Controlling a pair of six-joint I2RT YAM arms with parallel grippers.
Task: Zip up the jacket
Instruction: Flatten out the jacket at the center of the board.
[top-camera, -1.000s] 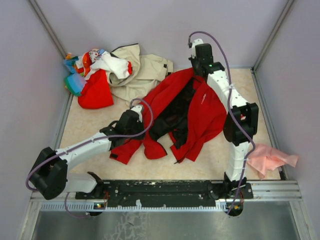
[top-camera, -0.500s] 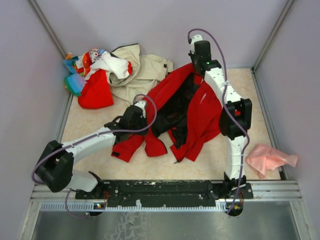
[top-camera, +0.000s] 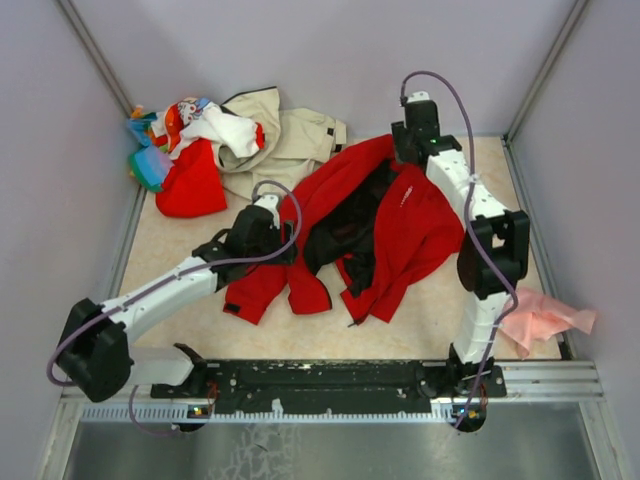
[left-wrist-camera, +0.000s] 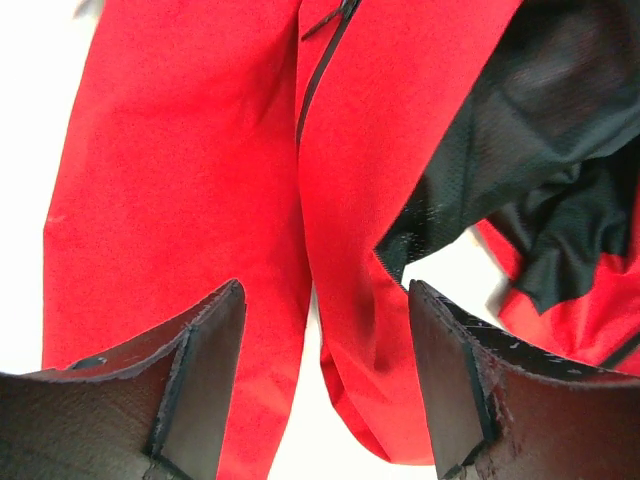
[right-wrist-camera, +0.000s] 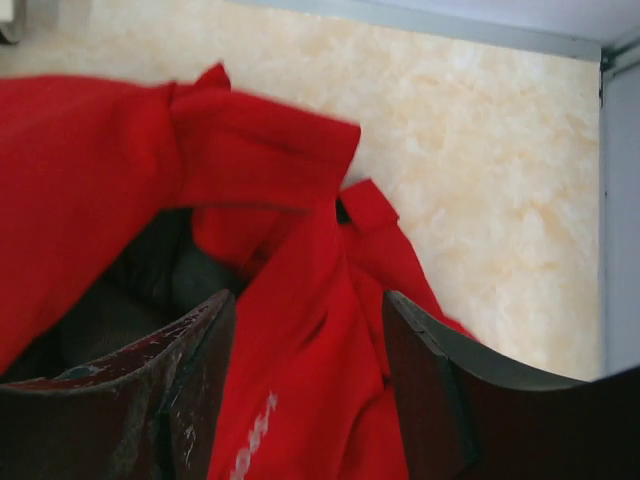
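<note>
The red jacket (top-camera: 400, 235) lies open in the middle of the table, its black lining (top-camera: 350, 225) showing and its front unzipped. My left gripper (top-camera: 285, 240) hovers over the jacket's left front panel and sleeve. In the left wrist view this gripper (left-wrist-camera: 325, 300) is open above red fabric, with a black pocket zip (left-wrist-camera: 318, 70) ahead and mesh lining (left-wrist-camera: 520, 150) to the right. My right gripper (top-camera: 403, 157) is at the jacket's far collar end. In the right wrist view that gripper (right-wrist-camera: 308, 305) is open over red fabric carrying the white logo (right-wrist-camera: 255, 440). Neither gripper holds anything.
A beige jacket (top-camera: 290, 140), a small red garment (top-camera: 190, 190) and colourful clothes (top-camera: 165, 125) are piled at the back left. A pink cloth (top-camera: 540, 318) lies at the right edge by the right arm. Grey walls close in the back and both sides.
Both grippers went from shut to open and let go of the jacket. The right arm swung a little to the right, and the left gripper rose slightly.
</note>
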